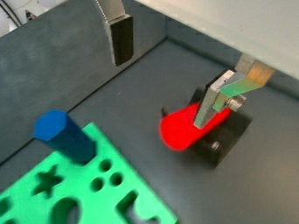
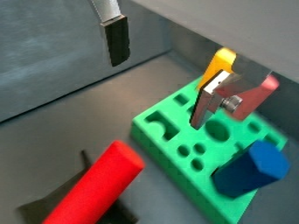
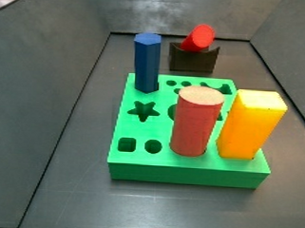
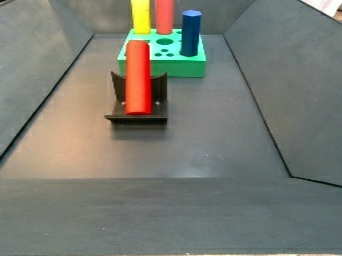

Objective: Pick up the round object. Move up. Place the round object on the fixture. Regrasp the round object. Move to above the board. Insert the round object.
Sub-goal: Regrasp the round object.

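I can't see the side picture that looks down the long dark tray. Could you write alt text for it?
A glossy red round object lies lengthwise on a small dark fixture on the grey floor. Behind it, a green board holds upright yellow, red and blue pegs. The gripper is out of this view.

blue hexagonal peg (image 3: 146,60), brick-red cylinder (image 3: 197,121), yellow block (image 3: 250,124), all upright

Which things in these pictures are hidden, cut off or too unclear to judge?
- Gripper: absent from both side views; both wrist views show the silver finger plates wide apart, holding nothing, above the floor.
- Small dark fixture: its notch is covered by the glossy red cylinder peg lying on it.
- Bright green board: holes behind the dull brick-red cylinder and yellow block are hidden.
- Blue hexagonal peg: its lower end is sunk in the board.
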You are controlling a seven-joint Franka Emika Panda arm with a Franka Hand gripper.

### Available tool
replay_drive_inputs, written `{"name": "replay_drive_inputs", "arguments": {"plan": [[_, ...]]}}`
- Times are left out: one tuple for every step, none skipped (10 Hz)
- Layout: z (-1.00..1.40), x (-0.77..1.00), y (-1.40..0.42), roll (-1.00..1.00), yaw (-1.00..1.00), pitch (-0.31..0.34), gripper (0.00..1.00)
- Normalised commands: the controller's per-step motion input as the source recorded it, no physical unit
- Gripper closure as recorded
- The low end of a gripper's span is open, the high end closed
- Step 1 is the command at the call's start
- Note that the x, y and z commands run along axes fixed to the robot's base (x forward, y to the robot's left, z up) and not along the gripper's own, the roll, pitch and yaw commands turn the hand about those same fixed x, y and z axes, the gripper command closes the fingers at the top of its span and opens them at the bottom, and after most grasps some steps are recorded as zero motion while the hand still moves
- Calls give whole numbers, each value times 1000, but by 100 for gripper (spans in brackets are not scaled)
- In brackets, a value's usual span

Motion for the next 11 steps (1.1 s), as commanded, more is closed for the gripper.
{"name": "replay_drive_inputs", "arguments": {"plan": [[10,-11,-18,1000,30,2,0],[8,-7,-17,1000,31,0,0],[14,0,-14,1000,33,-1,0],[13,-1,-13,1000,34,1,0],[8,0,-23,1000,36,8,0],[2,14,-18,1000,38,16,0],[-1,19,-23,1000,39,21,0],[-1,33,-25,1000,43,29,0],[1,50,-27,1000,48,45,0],[-1,57,-28,1000,50,55,0],[-5,78,-35,1000,60,79,0]]}}
